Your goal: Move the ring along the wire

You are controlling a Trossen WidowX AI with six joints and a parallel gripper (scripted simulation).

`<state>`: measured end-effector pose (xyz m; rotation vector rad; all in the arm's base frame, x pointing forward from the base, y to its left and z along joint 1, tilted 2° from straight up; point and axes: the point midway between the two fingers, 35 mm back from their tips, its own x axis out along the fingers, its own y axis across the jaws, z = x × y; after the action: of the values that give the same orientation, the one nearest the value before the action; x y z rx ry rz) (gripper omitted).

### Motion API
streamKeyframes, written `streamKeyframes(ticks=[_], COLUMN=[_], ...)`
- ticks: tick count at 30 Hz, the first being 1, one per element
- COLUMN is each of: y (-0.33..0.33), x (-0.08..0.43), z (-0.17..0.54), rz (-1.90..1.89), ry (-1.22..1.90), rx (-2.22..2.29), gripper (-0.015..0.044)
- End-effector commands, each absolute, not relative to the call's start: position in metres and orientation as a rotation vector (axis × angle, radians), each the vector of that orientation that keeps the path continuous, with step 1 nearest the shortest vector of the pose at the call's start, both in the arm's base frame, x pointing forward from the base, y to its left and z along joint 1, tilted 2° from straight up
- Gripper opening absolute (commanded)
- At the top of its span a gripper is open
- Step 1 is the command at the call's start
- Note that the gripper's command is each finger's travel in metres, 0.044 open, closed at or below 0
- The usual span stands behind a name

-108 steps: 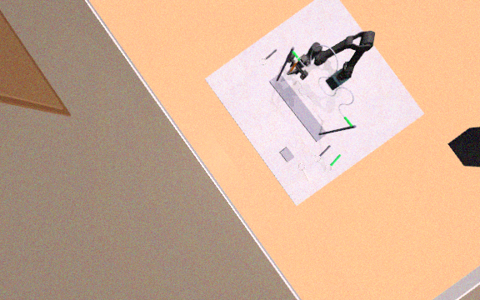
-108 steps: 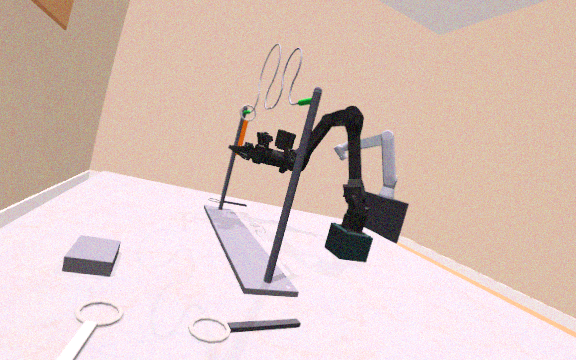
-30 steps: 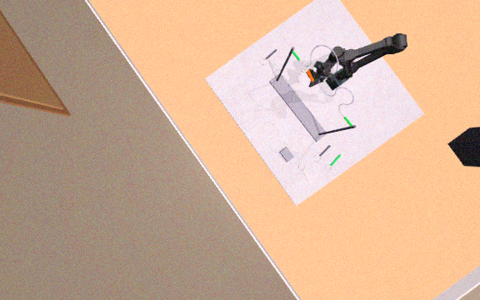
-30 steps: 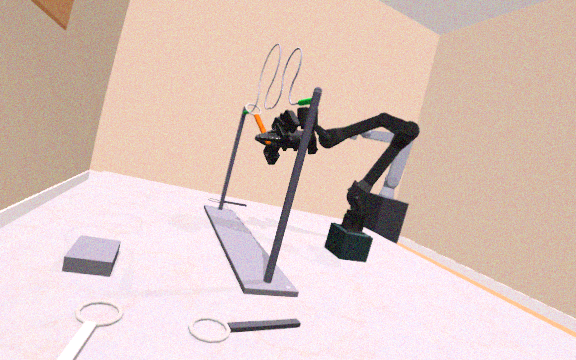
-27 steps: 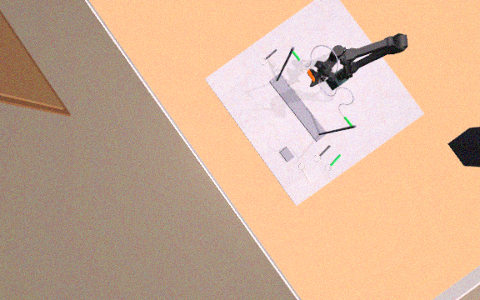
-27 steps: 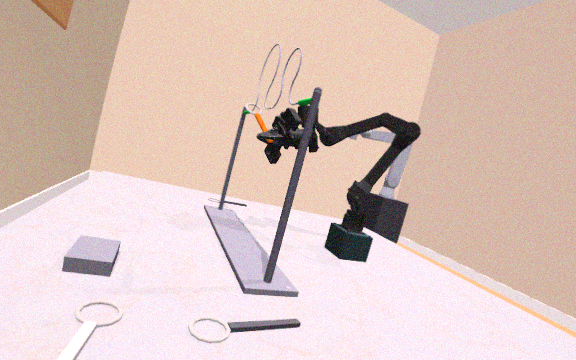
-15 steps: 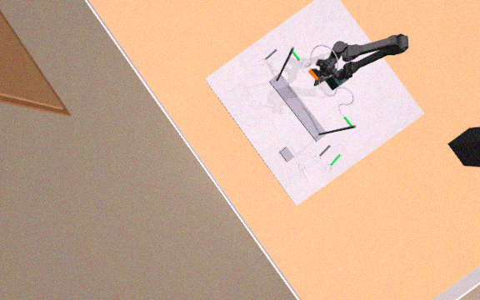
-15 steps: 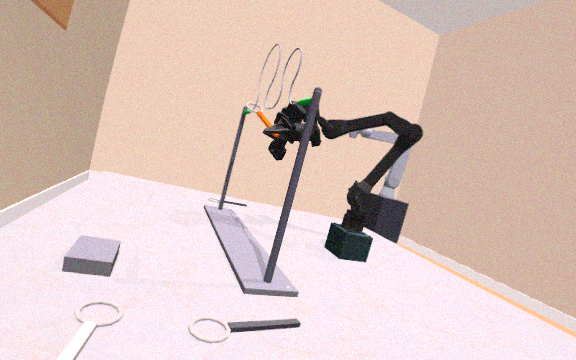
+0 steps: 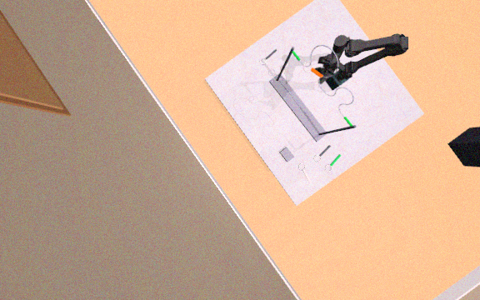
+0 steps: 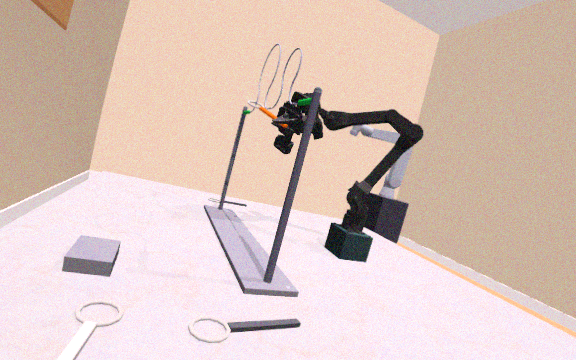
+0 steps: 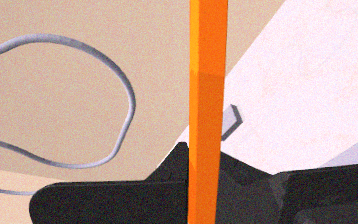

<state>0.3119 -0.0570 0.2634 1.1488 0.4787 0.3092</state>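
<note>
Ring (image 10: 249,102) tiny in exterior, lost against the pale mat from the top, cropped out of wrist; can't tell whether the wire (image 9: 323,45) (image 10: 259,75) (image 11: 132,100) threads it. Exterior puts it at the gripper's (image 9: 322,78) (image 10: 284,124) (image 11: 202,200) 10 o'clock, near the far post (image 10: 233,160). Wrist alone clearly shows the fingers nearly closed, clamped on the orange handle (image 9: 317,72) (image 10: 268,114) (image 11: 207,90); handle's upper end cut off at 12 o'clock there.
</note>
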Motion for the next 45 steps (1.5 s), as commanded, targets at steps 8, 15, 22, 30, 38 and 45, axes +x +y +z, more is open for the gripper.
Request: streamKeyframes(ticks=[8,15,22,30,38,45], y=[-0.052,-0.05,-0.048,-0.047,-0.047,-0.049], x=[0.31,0.31,0.31,0.31,0.31,0.31], z=[0.283,0.292,0.302,0.315,0.33,0.346], rz=[0.347,0.359,0.374,0.392,0.415,0.44], ry=[0.482,0.478,0.473,0.467,0.458,0.447], rx=[1.256,1.311,1.378,1.458,1.556,1.663], gripper=[-0.015,-0.015,-0.015,-0.015,-0.015,-0.015])
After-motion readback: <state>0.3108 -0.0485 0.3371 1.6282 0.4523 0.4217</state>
